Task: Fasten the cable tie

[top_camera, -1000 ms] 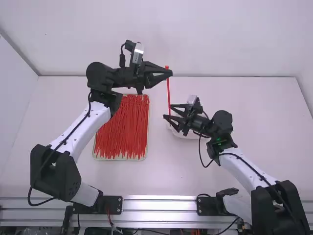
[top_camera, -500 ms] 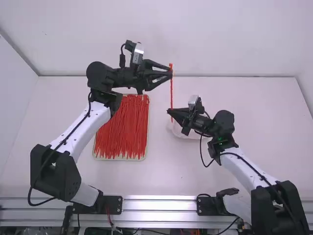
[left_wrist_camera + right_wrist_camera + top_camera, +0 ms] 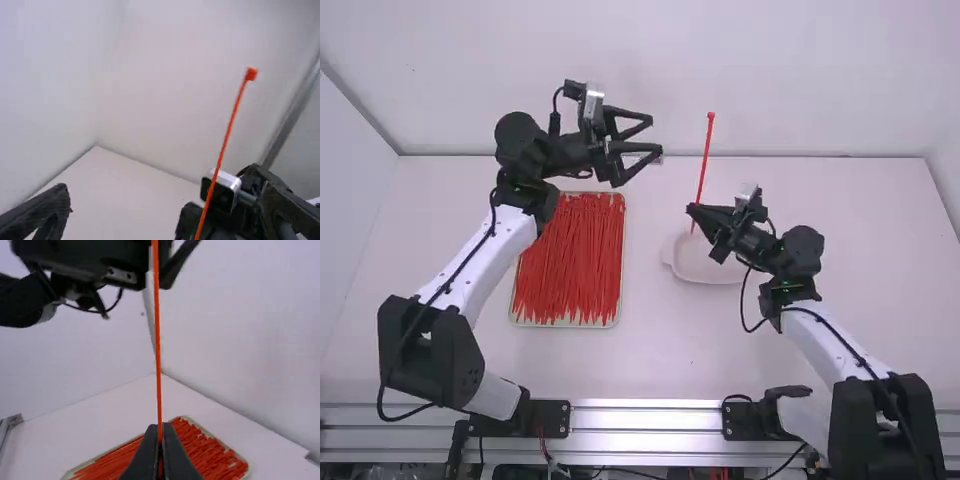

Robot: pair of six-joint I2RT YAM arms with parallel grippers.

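Red cable tie [image 3: 703, 170] pinched at its foot by the right claw [image 3: 694, 222]
It is a thin, straight strip with a small square head on top, standing nearly upright above the clamped right claw. The left claw [image 3: 656, 137], which held the head a moment ago, now gapes empty, well apart from it. Two claws, one held tie, one tray [image 3: 565, 324] of loose ties [image 3: 570, 260] beyond counting, one white dish [image 3: 700, 272].

The cable tie [image 3: 703, 168] is smooth red plastic; the table [image 3: 880, 220] has a matt white surface.
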